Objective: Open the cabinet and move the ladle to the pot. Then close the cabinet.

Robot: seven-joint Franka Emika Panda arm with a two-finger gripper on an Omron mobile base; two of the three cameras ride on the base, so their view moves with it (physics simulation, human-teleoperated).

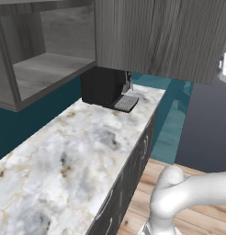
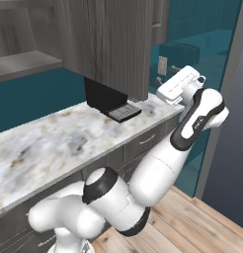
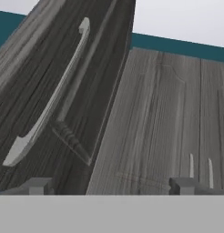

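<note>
1. The white arm (image 2: 158, 168) is reaching up from the floor side of the desk (image 1: 78, 151), its hand raised near the far end, beside the hanging cabinet (image 2: 108, 44).
2. The claw (image 3: 111, 184) is standing wide open, holding nothing; its two dark fingertips (image 3: 38, 185) are showing spread apart at the bottom of the hand view.
3. The cabinet door (image 3: 59, 91) is standing open in front of the claw, and its long silver bar handle (image 3: 52, 98) is running slantwise across the hand view, apart from the fingertips.
4. A black coffee machine (image 1: 105, 87) is sitting at the far end of the marble desk, right under the cabinet.
5. An open shelf unit (image 1: 46, 69) is hanging over the left part of the desk.
6. Wooden floor (image 1: 197, 215) is lying along the desk's front edge.
</note>
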